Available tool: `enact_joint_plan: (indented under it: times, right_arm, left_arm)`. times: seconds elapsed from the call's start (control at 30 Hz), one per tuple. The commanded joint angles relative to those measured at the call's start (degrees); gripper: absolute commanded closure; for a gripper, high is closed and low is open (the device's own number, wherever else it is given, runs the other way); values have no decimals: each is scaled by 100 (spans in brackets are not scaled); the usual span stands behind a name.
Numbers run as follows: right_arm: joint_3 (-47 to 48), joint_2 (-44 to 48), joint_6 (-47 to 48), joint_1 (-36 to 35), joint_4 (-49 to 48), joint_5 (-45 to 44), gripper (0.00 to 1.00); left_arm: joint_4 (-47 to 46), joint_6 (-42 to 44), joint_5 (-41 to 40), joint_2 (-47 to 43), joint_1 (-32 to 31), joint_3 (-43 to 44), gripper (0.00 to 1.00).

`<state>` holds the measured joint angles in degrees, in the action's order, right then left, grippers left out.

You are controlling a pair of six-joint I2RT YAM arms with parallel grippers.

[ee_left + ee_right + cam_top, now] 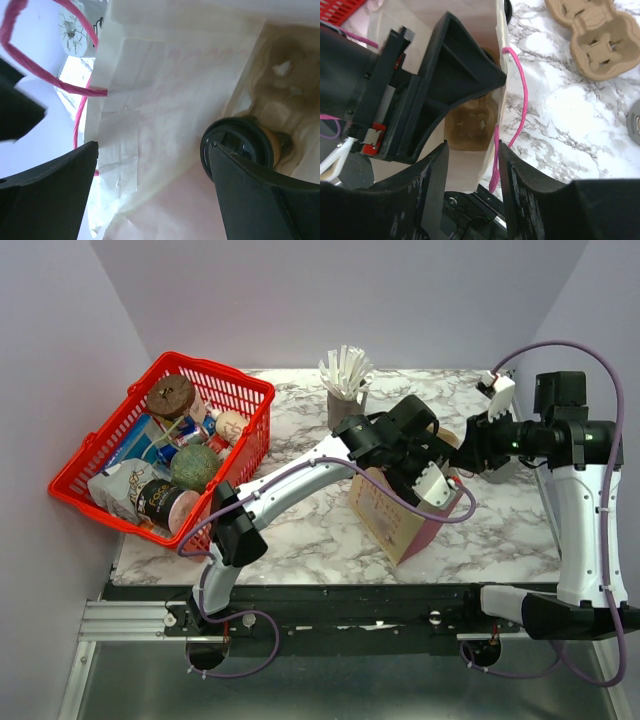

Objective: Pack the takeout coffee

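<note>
The takeout coffee [250, 147] sits deep inside the paper bag [385, 515], which stands on the worktop [300, 530] right of centre and toward the near edge. The left wrist view looks down into the bag. The cup's black lid [232, 150] is on and faces up toward the bag mouth, so I judge the cup's long axis to run roughly along the line of the reach. It appears to rest on a brown pulp carrier [285, 85] lining the bag's floor. The left fingers [50, 195] are spread wide and hold nothing. The cup lies just ahead of them, off to their right side, with one finger's edge crossing the lid's rim in that view. Whether that finger touches the lid cannot be told. The left arm is much the nearer, with its wrist inside the bag. The right fingers [435, 190] are at the bag's far right rim, partly open, with the bag wall and its pink handle [512, 95] between them. They do not look clamped on the paper. A second carrier [592, 40] lies on the worktop well clear of the bag. With the coffee down and the left fingers open, packing looks nearly finished. The next move is probably to lift the left arm back out along the cup's axis, and the risk is snagging the lid or the bag wall on the way.
</note>
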<state>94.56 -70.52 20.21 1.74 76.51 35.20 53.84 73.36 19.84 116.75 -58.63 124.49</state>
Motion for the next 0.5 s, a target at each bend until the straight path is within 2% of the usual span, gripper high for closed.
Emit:
enact_joint_plan:
  times: [0.0, 0.13, 0.17, 0.27, 0.3, 0.37, 0.4, 0.47]
  right_arm:
    - [466, -137, 1, 116, 92, 242, 48]
    - [817, -304, -96, 178, -13, 312, 47]
    - [949, -357, -131, 195, -39, 321, 47]
    - [1090, -445, -236, 213, -198, 294, 46]
    - [1117, -462, -245, 213, -241, 277, 45]
    - [1152, -480, -306, 213, -365, 180, 45]
    - [1187, -506, -324, 222, -400, 154, 44]
    - [1248, -550, -359, 230, -444, 136, 44]
  left_arm:
    - [-470, -778, 460, -125, -17, 181, 1]
    - [-1120, -1674, 451, -249, 10, 173, 1]
    - [-1383, -2146, 442, -267, 10, 155, 1]
    - [-1796, -2842, 398, -319, 27, 111, 1]
    - [-1886, -3367, 398, -354, 36, 94, 1]
    - [-2253, -3853, 338, -424, 71, -47, 1]
    - [-2438, -4456, 302, -468, 97, -160, 1]
    - [-3060, -4943, 258, -731, 176, -661, 1]
